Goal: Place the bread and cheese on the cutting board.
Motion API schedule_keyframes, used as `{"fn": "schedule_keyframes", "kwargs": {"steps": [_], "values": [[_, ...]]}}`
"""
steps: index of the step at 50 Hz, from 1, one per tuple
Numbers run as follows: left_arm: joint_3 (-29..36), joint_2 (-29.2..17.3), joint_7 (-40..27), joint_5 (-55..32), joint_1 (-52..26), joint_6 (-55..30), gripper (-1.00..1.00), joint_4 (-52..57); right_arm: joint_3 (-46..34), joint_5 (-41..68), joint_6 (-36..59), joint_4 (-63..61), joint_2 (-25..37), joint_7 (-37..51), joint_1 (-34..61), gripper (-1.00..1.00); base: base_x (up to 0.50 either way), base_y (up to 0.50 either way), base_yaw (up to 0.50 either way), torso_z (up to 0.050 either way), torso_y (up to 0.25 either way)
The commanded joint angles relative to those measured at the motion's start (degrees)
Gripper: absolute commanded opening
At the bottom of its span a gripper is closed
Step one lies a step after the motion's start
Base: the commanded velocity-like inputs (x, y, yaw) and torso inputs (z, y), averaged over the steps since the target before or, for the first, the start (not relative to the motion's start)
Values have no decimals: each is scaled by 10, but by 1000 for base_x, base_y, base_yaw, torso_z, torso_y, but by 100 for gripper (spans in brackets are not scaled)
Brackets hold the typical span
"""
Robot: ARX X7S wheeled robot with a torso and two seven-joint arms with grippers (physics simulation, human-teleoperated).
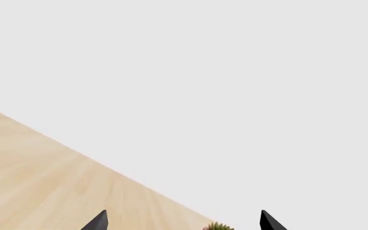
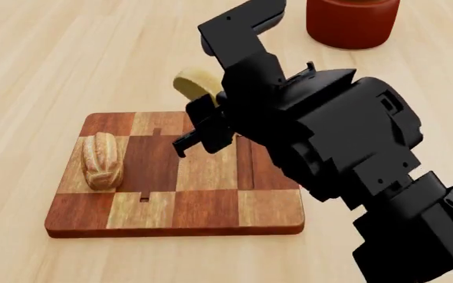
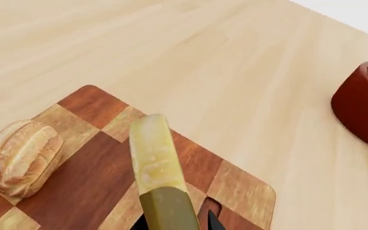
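Tabletop (image 2: 30,53): pale wood; it fills the head view.
Cutting board (image 2: 210,206): lower centre of the head view, free squares at its middle and right.
Right pincer (image 3: 174,224): clamped on the cheese (image 3: 155,158), above the board's far edge.
Advice: I think lower it onto a free square, then release.
Bread (image 2: 103,159): already on the board's left side.
Left pincer (image 1: 182,221): tips apart, holds nothing.
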Motion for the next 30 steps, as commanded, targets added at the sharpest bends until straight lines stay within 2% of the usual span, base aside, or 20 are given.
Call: {"fn": "schedule_keyframes", "kwargs": {"steps": [1,13,30], "values": [[-7,0,4,-6,5,6,100,-3,-17,-56,-61,189,-73,-37,4,-100,0,0,0,0,0],[-2,0,-2,-2,2,4,100,-1,-43,-64,-51,308,-137,-120,19,-100,0,0,0,0,0],[7,3,1,3,1,2,100,-3,-41,-48,-45,323,-139,-127,-2,-100,0,0,0,0,0]]}}
